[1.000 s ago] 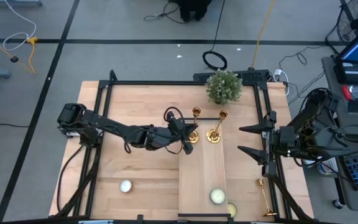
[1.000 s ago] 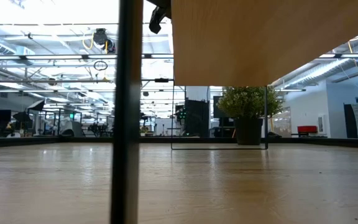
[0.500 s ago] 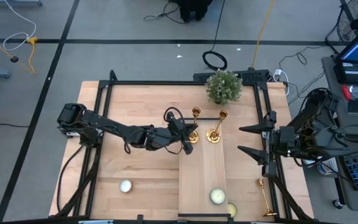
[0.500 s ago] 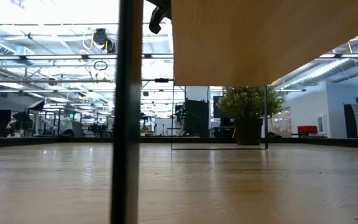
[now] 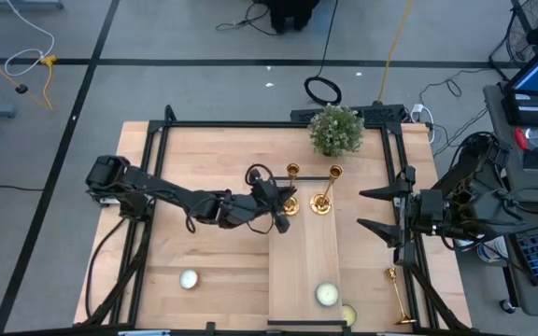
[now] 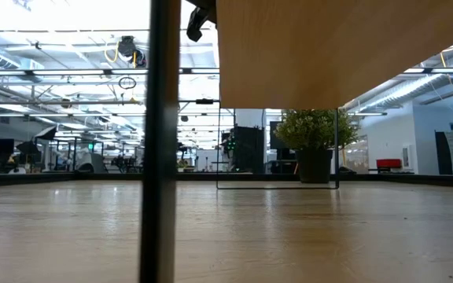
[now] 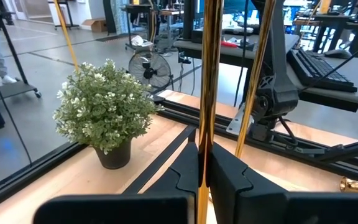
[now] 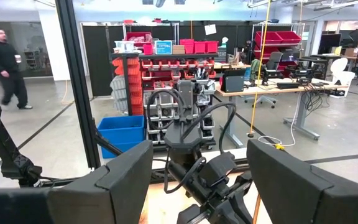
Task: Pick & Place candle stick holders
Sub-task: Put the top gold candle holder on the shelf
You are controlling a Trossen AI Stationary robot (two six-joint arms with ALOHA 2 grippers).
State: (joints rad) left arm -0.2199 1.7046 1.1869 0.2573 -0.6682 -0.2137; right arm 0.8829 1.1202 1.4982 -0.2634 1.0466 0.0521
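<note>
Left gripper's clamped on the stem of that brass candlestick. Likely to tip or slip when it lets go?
The candlestick probably tips easily: a tall thin stem standing upright on a small round base. Its polished metal looks slippery, so it may slide between the left gripper fingers, shut on the stem. It likely stays rigid. A second candlestick stands close beside it, so a topple could hit that.

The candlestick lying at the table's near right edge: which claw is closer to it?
Right. The right claw hangs open just beyond the lying candlestick; the left claw is mid-table, shut on an upright candlestick.
</note>
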